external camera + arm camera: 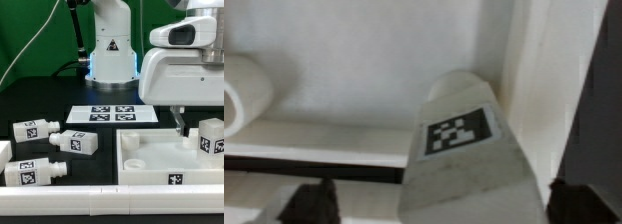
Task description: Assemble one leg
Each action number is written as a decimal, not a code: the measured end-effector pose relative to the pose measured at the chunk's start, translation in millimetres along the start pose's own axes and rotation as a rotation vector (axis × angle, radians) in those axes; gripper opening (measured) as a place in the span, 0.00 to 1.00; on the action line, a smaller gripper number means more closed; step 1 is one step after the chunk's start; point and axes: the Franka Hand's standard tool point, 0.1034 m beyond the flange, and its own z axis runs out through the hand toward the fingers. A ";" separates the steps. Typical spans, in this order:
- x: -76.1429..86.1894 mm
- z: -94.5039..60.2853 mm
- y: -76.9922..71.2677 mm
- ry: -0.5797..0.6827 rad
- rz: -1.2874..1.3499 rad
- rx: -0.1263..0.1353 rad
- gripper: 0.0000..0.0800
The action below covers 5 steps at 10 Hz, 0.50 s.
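White rigid plastic, square-section: the leg point(210, 137) point(461, 150) stands upright on the white square tray-like panel point(140, 160) at the exterior view's right. The gripper point(178, 128) hovers beside it; its fingers are mostly open; whether they are closing cannot be told. Probably light, stiff, smooth; grasp opposite flat faces.

- White, rounded arm base point(109, 50) at the back, smooth glossy shell, cylindrical column rising out of frame.
- Small black triangular warning mark point(110, 46) on the front of that base.
- Bluish glow along the base's foot point(97, 74), above a silver-grey ring.
- Large white boxy hand housing point(183, 72) in the foreground, soft rounded edges, matte finish.
- Grey rounded wrist part point(177, 34) on top, darker than the housing.
- Thin dark cables point(20, 50) trailing behind on the exterior view's left.
- Two dark fingertips point(308, 203) in the wrist view, black, blurred.
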 end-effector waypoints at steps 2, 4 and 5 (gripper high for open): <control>0.0 0.0 0.0 0.000 0.000 0.000 0.53; 0.0 0.0 0.1 0.000 0.032 0.000 0.36; 0.0 0.0 0.1 0.000 0.049 0.000 0.36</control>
